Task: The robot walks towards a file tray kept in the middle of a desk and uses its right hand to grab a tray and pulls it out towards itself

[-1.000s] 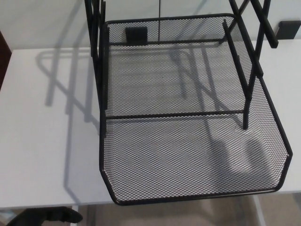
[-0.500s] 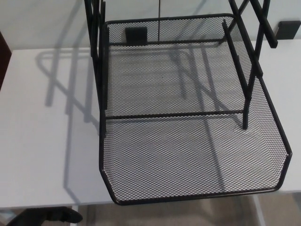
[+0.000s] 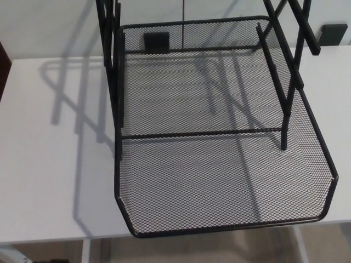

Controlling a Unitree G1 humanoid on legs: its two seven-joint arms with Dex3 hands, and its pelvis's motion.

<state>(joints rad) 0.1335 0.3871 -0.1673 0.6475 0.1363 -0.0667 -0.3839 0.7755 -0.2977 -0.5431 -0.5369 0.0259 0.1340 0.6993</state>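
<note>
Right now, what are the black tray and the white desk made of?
The mesh tray looks like metal wire painted matt black: fine diamond mesh with a solid rim, and the desk shows through it. The desk looks like smooth white laminate or painted board; its flat, even surface takes crisp shadows, but I can't be sure.

Black mesh tray (image 3: pixel 219 181) lies pulled out, overhanging the desk (image 3: pixel 49 164) edge.
</note>
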